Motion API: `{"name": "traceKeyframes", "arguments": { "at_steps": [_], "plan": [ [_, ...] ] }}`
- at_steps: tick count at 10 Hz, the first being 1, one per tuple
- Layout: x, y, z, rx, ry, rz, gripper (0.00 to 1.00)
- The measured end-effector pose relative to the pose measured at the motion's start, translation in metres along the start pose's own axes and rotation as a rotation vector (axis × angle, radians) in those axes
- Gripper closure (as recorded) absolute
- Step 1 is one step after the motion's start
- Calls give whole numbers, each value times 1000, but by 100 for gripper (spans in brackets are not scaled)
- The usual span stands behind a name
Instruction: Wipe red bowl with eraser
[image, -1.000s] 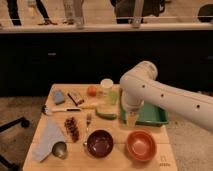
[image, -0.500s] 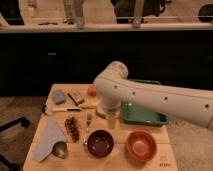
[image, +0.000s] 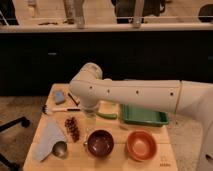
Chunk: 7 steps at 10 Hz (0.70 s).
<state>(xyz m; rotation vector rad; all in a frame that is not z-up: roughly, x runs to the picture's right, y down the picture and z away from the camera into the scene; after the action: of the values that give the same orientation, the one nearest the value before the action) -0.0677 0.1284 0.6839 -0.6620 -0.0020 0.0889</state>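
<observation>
Camera view. An orange-red round bowl (image: 141, 145) with a glossy, lighter inside is recorded at the near right of the light wooden table (image: 165, 158); it is taken as the reference.

A dark maroon bowl (image: 101, 143) is set just left of the reference bowl, apart from it. A green rectangular tray (image: 145, 116) is placed directly behind the reference bowl.

The white arm (image: 145, 95) is stretched from right to left above and behind the reference bowl, then bent downward. The gripper (image: 90, 119) is found to the far left behind the reference bowl, beyond the maroon bowl and high over the table. It is open; whether anything is held cannot be told.

The small dark block-shaped eraser (image: 73, 98) is noted well apart from the reference bowl, at the far left rear, near a blue-grey square pad (image: 60, 96).
</observation>
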Motion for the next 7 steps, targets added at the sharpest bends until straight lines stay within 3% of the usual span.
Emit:
{"name": "traceKeyframes", "arguments": {
  "at_steps": [2,7],
  "plan": [
    [-4,1,2,-24,-11,26,20],
    [-2,1,3,-24,-9,34,20]
  ]
}}
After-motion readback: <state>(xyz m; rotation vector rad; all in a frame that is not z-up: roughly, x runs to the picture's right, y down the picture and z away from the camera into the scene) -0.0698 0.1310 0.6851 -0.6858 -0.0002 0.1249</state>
